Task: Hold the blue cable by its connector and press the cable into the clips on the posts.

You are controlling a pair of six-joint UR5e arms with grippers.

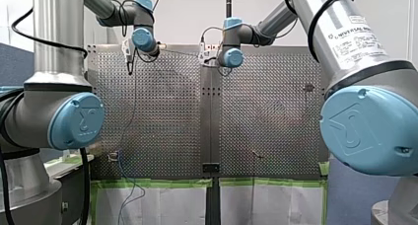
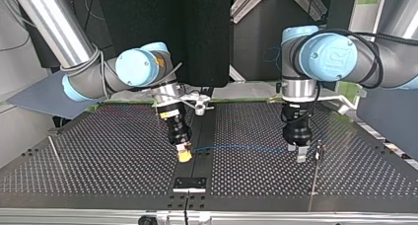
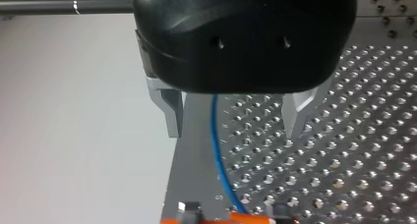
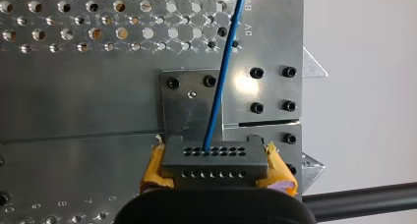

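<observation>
- Right gripper (image 4: 215,169), nearest in its own wrist view, was shut by its yellow pads (image 4: 151,171) on the grey connector (image 4: 211,155). The block sat square between them, and I judged the hold sound.
- From one hole in the connector's upper row, the blue cable (image 4: 223,71) ran straight ahead of that gripper, over the metal table (image 4: 74,86).
- In the top view the cable's long axis lay across the table. It ran almost level from my right gripper at the middle seam toward my left gripper (image 2: 299,158) at the view's right.
- That left gripper held nothing. Its metal fingers (image 3: 172,113) stood wide apart, one on each side of the cable, which passed between them nearer one finger than the other and touched neither.
- Just beside my left gripper, further toward the top view's right, stood a thin post (image 2: 315,175). Its clip was too small for me to make out.
- My left arm was plainly the nearer to that post. To my mind the coming move turned on the cable lying crosswise between the two grippers and pointing toward the post, so the free length would have to be guided sideways and down onto the clip.
</observation>
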